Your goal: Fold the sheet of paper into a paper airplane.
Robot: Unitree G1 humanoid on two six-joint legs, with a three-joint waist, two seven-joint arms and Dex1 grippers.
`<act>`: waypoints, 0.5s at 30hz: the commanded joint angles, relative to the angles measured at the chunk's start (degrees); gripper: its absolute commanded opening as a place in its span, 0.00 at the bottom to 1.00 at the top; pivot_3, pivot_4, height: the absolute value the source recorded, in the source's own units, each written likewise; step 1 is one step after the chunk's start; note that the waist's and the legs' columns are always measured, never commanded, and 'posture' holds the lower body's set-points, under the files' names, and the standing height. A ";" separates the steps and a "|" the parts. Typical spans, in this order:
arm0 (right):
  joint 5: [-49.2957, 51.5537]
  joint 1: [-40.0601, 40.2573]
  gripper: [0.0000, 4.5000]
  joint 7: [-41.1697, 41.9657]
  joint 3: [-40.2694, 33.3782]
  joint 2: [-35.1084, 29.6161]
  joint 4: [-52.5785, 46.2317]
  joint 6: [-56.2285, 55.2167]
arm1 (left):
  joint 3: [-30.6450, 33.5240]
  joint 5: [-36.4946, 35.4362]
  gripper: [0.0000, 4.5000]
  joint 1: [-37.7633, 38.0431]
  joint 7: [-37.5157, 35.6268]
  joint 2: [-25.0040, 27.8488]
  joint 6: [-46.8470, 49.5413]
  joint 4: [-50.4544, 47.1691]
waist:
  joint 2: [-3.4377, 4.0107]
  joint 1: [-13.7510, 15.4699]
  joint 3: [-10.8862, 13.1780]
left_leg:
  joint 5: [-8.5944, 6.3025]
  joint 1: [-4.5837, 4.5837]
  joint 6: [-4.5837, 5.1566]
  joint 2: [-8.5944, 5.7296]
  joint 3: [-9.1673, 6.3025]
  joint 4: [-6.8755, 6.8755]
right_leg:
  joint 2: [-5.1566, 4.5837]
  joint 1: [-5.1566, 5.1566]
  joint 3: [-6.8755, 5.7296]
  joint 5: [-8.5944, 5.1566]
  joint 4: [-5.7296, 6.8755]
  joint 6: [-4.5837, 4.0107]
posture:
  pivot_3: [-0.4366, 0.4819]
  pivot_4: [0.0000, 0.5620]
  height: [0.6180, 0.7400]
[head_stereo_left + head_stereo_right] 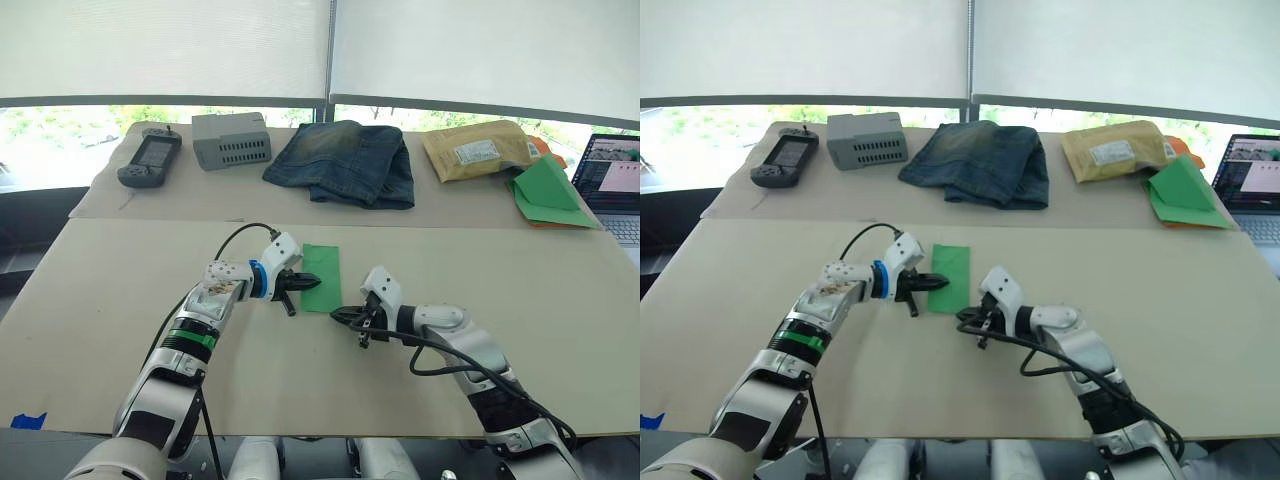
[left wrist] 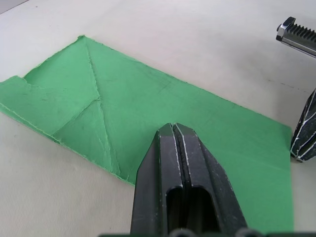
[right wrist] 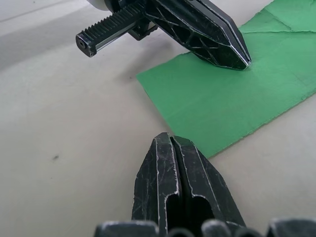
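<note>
Left gripper [image 1: 300, 281], fingers closed, pins half-folded sheet of paper [image 1: 322, 277] mid-frame; right gripper [image 1: 343, 315] closed, empty; most folds left.

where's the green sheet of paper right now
The sheet of paper lies flat on the near table, centre of the head views, with the shut left gripper resting on its near-left part and the right gripper just beside its near corner.

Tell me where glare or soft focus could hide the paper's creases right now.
Head views: the windows behind the table are blown out, but the green paper is evenly lit, its creases too faint to read. Left wrist view: creases sharp, the left gripper casting only a soft shadow. Right wrist view: the right gripper is slightly soft up close, the paper's near edge crisp.
</note>
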 commanded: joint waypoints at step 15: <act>0.18 -9.28 0.01 -6.14 -0.20 -2.82 -0.08 2.97 | -0.03 0.60 0.00 2.05 -0.31 1.82 2.28 -3.07 | 0.01 -0.29 0.03 | 0.00 -0.32 0.00 0.01 -0.05 -0.04 | 0.00 -0.27 -0.07 0.00 -0.07 -0.05 | 0.48 0.27 0.95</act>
